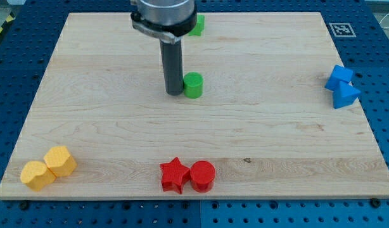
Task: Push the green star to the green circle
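Your view has my tip [174, 94] resting on the board [277, 139], just left of the green circle [193, 85], seemingly touching it; being a bare rod, it grips nothing. Nearest you, at the bottom edge, sit the red star [173, 175] and red circle [203, 176], touching. Bottom left, two yellow blocks [48, 167] touch. Far right lie two blue blocks [342, 86]. At the top, the green star [196, 25] peeks from behind the arm.
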Controlling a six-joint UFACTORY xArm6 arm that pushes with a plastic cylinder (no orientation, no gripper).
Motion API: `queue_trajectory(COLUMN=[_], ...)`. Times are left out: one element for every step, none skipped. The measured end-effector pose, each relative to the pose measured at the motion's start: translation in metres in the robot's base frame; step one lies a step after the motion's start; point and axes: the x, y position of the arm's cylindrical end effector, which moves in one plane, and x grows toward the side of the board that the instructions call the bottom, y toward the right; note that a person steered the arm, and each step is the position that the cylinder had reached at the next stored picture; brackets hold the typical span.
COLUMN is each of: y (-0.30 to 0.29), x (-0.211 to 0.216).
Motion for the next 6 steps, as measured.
queue_trajectory(y=[0.014,0.038,0.041,0.021,0.042,0.117], x=[-0.006,0.000,0.000,-0.037,-0.070,-0.070])
